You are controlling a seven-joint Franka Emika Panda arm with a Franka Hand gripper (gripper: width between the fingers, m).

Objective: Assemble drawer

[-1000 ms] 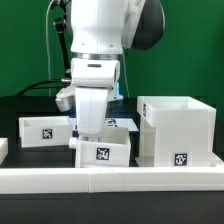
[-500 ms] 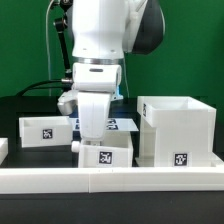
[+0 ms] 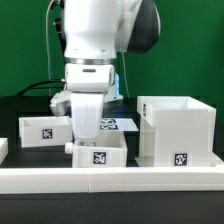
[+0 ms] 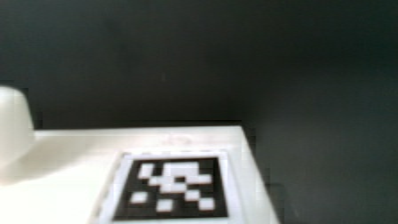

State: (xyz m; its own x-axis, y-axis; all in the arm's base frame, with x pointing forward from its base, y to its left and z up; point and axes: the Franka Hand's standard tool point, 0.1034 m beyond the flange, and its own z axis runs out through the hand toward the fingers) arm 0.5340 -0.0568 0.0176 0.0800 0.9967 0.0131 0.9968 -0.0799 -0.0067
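Exterior view: gripper point(image 3: 87, 132) hangs straight down over the small tagged panel point(image 3: 100, 154), tips at the panel's top edge, toward the exterior view's left. The panel is the front wall of a small open box on the black table point(image 3: 40, 157), just beside the open drawer box point(image 3: 176, 132). A second tagged panel point(image 3: 44, 130) sits apart at the exterior view's left. The jaws are clamped.

Wrist view: the small tagged panel point(image 4: 178, 145) is close up, its tag blurred and cut off by the frame. I cannot identify the pale blob point(image 4: 11, 125) at the edge
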